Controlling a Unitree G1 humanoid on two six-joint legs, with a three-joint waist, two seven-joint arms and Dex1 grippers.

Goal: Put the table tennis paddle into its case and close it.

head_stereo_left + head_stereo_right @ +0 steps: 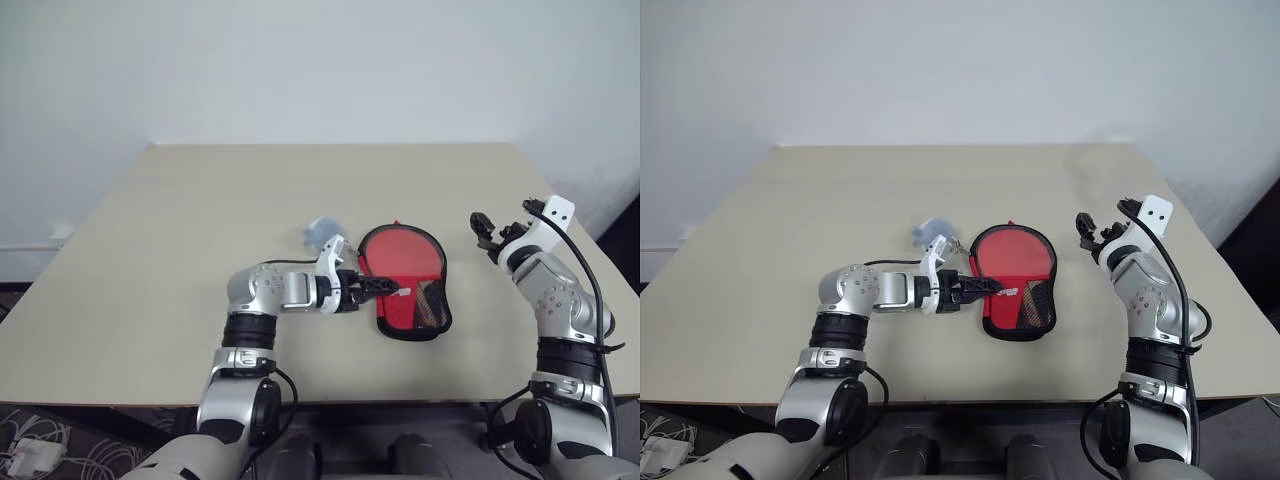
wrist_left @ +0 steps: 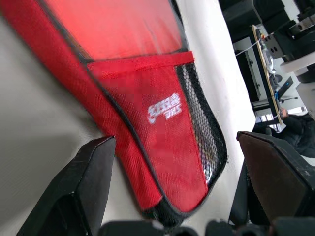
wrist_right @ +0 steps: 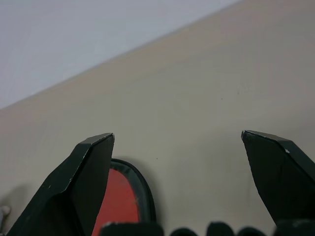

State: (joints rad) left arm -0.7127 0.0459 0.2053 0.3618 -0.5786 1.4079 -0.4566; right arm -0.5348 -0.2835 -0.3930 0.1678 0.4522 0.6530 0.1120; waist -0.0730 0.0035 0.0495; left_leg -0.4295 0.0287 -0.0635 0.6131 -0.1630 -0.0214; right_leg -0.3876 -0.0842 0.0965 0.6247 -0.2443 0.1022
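Case point(image 1: 405, 283) lies flat on the table point(image 1: 180, 250), red front up, mesh patch at its near end; whether the paddle is inside, I cannot tell. Left claw point(image 1: 385, 286), fingers apart, points at its left edge. Right claw point(image 1: 487, 236) hovers apart, empty, right of it.

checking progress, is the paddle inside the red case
Cannot tell. The case lies flat on the table, red front and mesh patch up; its fabric hides anything inside. No paddle lies beside it.
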